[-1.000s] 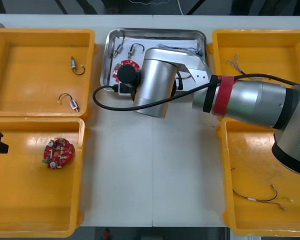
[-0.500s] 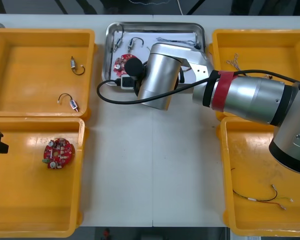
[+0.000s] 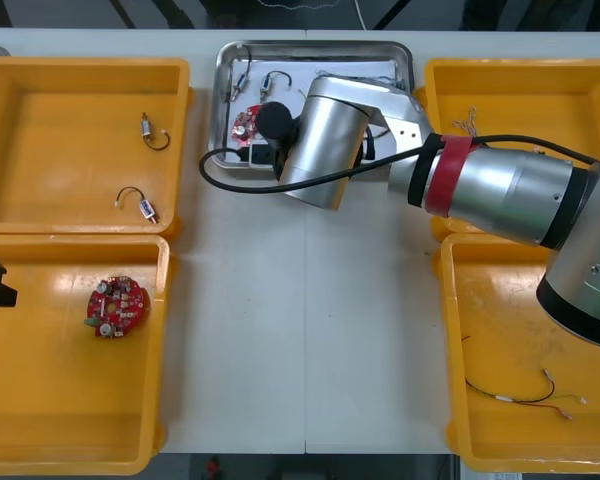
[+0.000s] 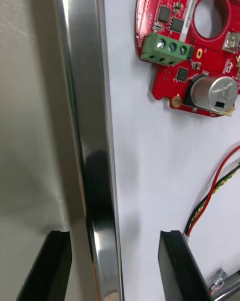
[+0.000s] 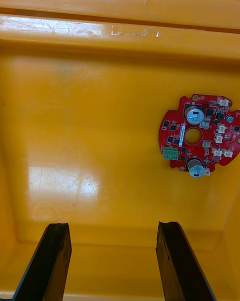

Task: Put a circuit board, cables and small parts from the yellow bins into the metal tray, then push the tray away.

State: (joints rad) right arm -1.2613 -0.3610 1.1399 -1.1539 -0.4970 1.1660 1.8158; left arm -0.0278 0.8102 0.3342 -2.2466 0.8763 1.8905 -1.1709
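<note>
Metal tray [image 4: 90,106] rim runs between the open fingers of the right gripper [image 4: 114,241]. Circuit board [image 4: 192,56] and red and yellow cable [image 4: 215,191] lie inside, so loading looks done and the push is done. Front view adds the tray's place, 12 o'clock on the tabletop [image 3: 300,330]. Left gripper [image 5: 112,231], open, hangs over a yellow bin [image 5: 100,106] at 8 o'clock.

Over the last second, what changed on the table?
The right gripper, fingers closed on its near rim, pushed the tray toward the far edge of the table; the board and cables inside rode along. Then it opened and released the rim. The left gripper, the bins and their contents stayed put.
</note>
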